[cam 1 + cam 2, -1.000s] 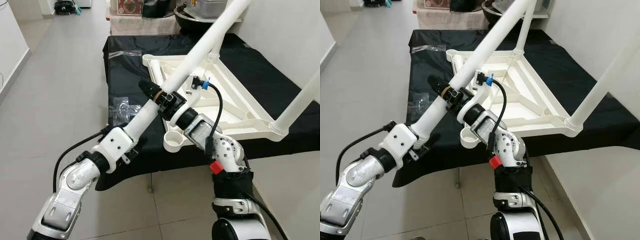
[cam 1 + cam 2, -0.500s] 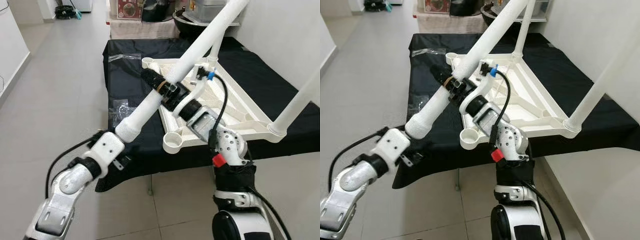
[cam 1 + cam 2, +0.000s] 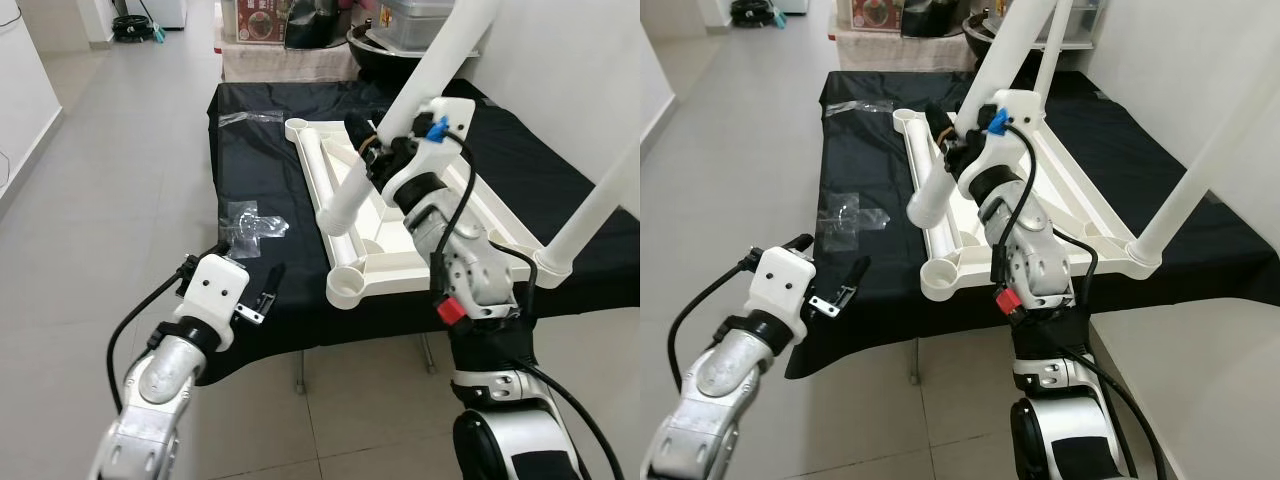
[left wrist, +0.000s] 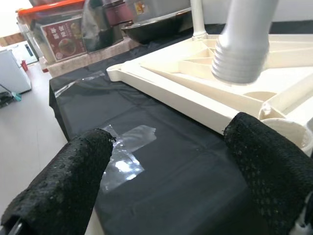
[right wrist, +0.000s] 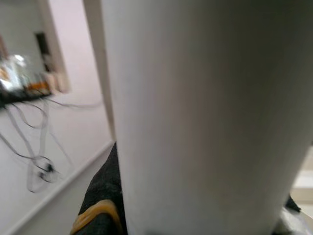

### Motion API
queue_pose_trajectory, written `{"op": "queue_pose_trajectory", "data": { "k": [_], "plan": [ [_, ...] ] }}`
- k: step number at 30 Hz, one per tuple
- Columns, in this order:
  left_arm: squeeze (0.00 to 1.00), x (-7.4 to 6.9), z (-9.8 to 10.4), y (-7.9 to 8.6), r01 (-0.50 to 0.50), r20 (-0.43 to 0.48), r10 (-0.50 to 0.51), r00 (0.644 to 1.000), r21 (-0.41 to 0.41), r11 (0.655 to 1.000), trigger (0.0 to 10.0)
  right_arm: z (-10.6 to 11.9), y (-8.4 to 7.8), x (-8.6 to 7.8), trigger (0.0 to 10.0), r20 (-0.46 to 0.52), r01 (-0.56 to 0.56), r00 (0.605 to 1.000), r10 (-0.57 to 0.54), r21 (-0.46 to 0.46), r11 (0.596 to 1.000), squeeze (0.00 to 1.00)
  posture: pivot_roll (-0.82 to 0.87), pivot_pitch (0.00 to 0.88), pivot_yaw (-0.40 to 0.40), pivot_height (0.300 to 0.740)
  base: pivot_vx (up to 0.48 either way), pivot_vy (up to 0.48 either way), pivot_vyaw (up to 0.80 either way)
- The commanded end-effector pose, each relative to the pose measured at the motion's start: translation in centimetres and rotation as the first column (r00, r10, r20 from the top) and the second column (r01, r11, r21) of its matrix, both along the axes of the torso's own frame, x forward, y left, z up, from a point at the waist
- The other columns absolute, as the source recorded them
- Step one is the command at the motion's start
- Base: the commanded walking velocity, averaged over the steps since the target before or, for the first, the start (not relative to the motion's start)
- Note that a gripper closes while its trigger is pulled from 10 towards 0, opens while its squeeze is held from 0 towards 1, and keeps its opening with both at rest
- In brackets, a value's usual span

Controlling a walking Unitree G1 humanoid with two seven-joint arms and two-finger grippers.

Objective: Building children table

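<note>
black cloth (image 3: pixel 250 130) covers the work table, where the upturned white children's tabletop (image 3: pixel 480 215) lies. a second ago both grippers held a loose leg (image 3: pixel 345 200); now the left gripper (image 3: pixel 262 287) has let go, fingers apart, near the left edge. the right gripper (image 3: pixel 372 150) alone clamps it, tip above the tabletop. counted: two legs fitted, two loose, one empty near socket (image 3: pixel 347 284).

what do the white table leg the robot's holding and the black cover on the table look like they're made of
The white table leg looks like moulded plastic with a smooth, satin finish; the left wrist view shows a ribbed, threaded end. The black cover looks like thin matte fabric: it drapes limply over the table edge with soft creases.
</note>
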State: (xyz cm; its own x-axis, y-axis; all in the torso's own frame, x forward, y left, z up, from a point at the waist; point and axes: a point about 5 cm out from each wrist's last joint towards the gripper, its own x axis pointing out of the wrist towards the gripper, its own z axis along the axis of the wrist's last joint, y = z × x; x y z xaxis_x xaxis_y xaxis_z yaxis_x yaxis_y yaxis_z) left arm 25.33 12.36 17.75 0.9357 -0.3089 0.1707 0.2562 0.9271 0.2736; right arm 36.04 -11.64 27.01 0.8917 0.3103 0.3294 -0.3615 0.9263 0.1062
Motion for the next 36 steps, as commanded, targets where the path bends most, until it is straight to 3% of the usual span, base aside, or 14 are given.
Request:
{"op": "queue_pose_trajectory", "data": {
  "k": [1, 10, 26, 35, 36],
  "plan": [
    [0.00, -0.4, -0.3, -0.3, -0.003, -0.016, 0.002, 1.000, -0.008, 1.000, 10.0, 0.4, 0.4, -0.2, 10.0, 0.031, 0.010, 0.999, -0.009, -0.023, 1.000, 0.00, 0.09, 0.055, -0.061, 0.740, 0.000, 0.000, 0.79],
    [0.00, -0.5, -0.1, -1.5, 0.003, -0.017, -0.004, 1.000, -0.041, 0.999, 10.0, -0.1, 0.5, 0.1, 10.0, 0.034, 0.027, 0.999, -0.026, -0.023, 0.999, 0.00, 0.09, 0.061, -0.068, 0.740, 0.000, 0.000, 0.73],
    [0.00, -0.2, 0.0, -1.1, -0.057, -0.022, 0.056, 0.998, -0.042, 0.997, 10.0, -0.1, 1.2, 0.3, 10.0, 0.041, -0.014, 0.999, 0.014, -0.002, 1.000, 0.00, 0.10, 0.069, -0.071, 0.740, 0.091, -0.179, 0.00],
    [0.00, 0.0, 0.0, -1.0, -0.082, -0.030, 0.081, 0.996, -0.063, 0.995, 10.0, 0.2, 1.3, 0.8, 10.0, 0.044, -0.128, 0.991, 0.128, -0.009, 0.992, 0.00, 0.10, 0.072, -0.070, 0.740, 0.000, 0.000, 0.00],
    [0.00, -0.1, 0.0, -1.0, -0.082, -0.031, 0.080, 0.996, -0.059, 0.995, 10.0, 0.3, 1.4, 0.9, 10.0, 0.046, -0.184, 0.982, 0.184, -0.017, 0.983, 0.00, 0.10, 0.074, -0.072, 0.740, 0.000, 0.000, 0.00]
  ]
}}
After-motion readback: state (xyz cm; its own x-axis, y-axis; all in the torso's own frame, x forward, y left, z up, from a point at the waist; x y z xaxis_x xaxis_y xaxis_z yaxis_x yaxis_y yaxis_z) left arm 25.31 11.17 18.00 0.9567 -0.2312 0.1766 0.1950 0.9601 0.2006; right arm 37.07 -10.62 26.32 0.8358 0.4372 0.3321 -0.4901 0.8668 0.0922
